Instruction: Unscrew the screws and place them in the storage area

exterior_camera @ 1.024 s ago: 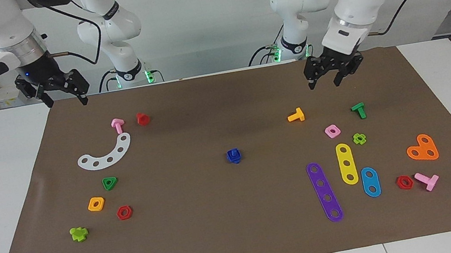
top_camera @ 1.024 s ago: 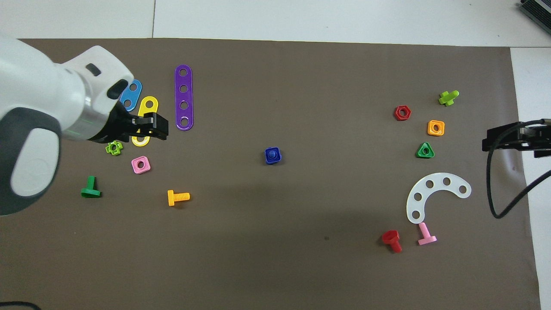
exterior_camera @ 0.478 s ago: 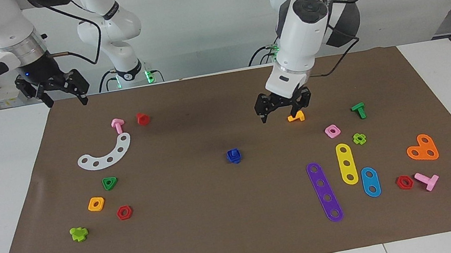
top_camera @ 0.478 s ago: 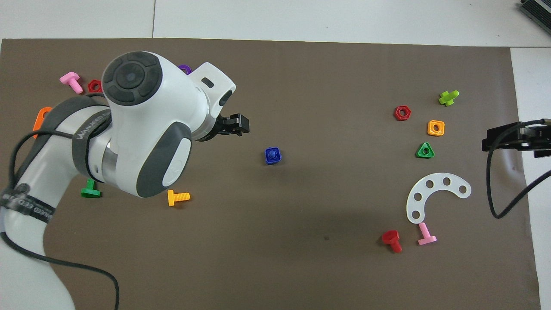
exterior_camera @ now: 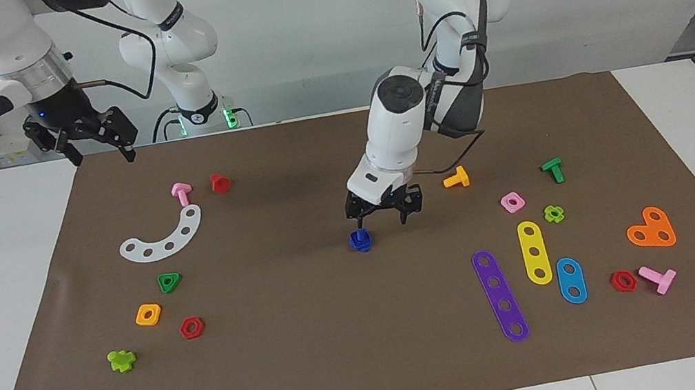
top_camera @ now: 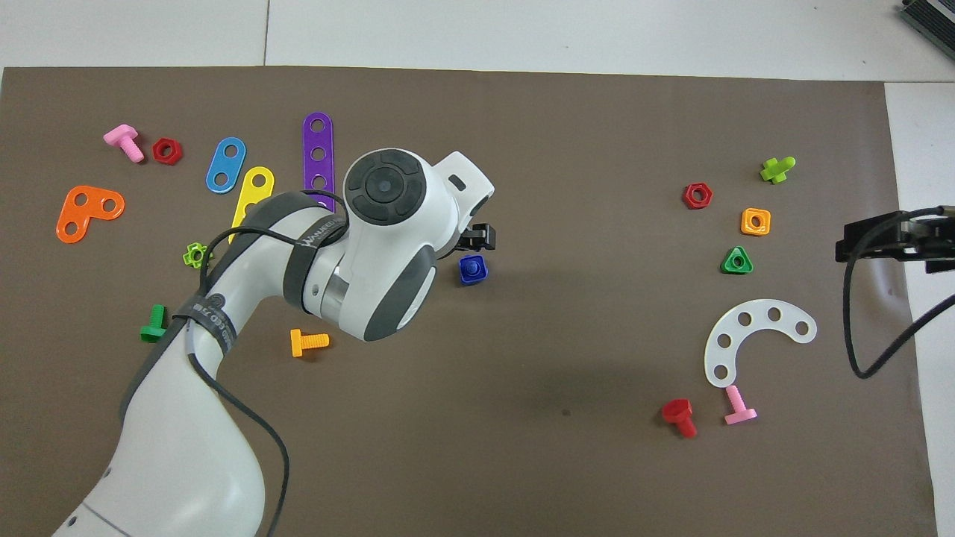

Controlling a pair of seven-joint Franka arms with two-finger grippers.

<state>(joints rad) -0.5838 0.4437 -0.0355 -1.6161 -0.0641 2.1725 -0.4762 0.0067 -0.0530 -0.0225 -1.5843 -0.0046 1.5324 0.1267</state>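
Observation:
The dark-blue bolt [exterior_camera: 361, 239] stands stem up in a dark-blue square nut at the middle of the brown mat; it also shows in the overhead view [top_camera: 473, 268]. My left gripper [exterior_camera: 381, 219] is open and hangs low just beside the bolt, toward the left arm's end, not touching it. In the overhead view the left gripper [top_camera: 477, 237] shows just past the arm's wrist. My right gripper [exterior_camera: 97, 149] is open and empty, waiting high over the middle of the mat's edge at the right arm's end [top_camera: 888, 242].
Toward the left arm's end lie an orange bolt [exterior_camera: 456, 178], a green bolt [exterior_camera: 553, 170], a pink nut [exterior_camera: 512, 202], and purple [exterior_camera: 500, 295], yellow and light-blue strips. Toward the right arm's end lie a white arc plate [exterior_camera: 163, 237], pink and red bolts, and several nuts.
My left arm has swung from above the yellow strip, past the orange bolt, and lowered its open gripper to the dark-blue bolt. The right arm has not moved.

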